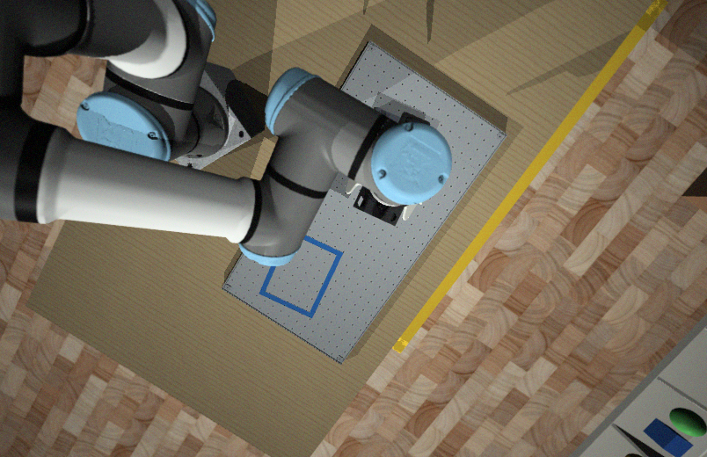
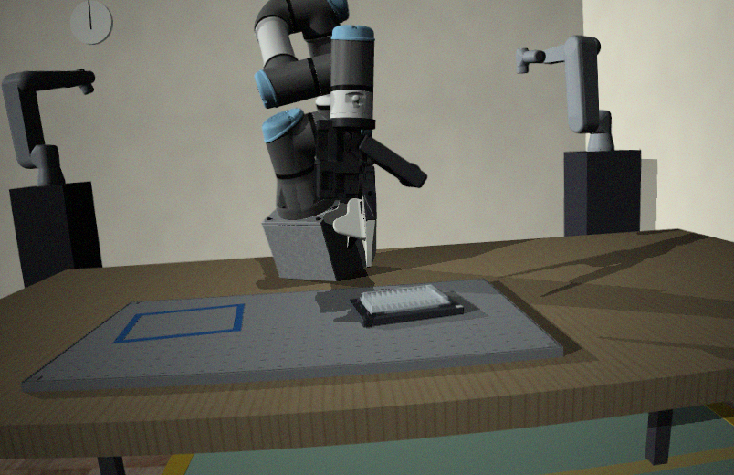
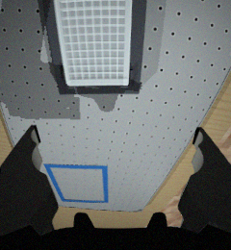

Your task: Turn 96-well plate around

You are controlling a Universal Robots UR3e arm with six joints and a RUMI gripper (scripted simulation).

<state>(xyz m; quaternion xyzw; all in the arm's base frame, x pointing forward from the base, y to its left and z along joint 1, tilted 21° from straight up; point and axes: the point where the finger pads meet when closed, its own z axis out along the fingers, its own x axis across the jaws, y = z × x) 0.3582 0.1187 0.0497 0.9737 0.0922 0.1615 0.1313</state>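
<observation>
The white 96-well plate (image 2: pixel 403 298) (image 3: pixel 95 43) lies flat in the black nest N1 (image 2: pixel 415 317) (image 3: pixel 139 53) on the right half of the grey perforated board (image 1: pixel 456 161) (image 2: pixel 323 347) (image 3: pixel 183 72). In the overhead view my arm hides the plate. My gripper (image 1: pixel 381 203) (image 2: pixel 363 246) (image 3: pixel 116 127) is open and empty. It points down and hangs well above the board, just short of the plate's near end. I cannot make out the cut corner or the A1 mark.
A blue outlined rectangle (image 1: pixel 326 284) (image 2: pixel 177 335) (image 3: pixel 76 166) is marked on the board's other half. My arm's grey base block (image 2: pixel 306 248) stands on the wooden table (image 2: pixel 631 290) behind the board. Two grey arms on dark pedestals (image 2: pixel 48 229) (image 2: pixel 600 190) stand behind the table.
</observation>
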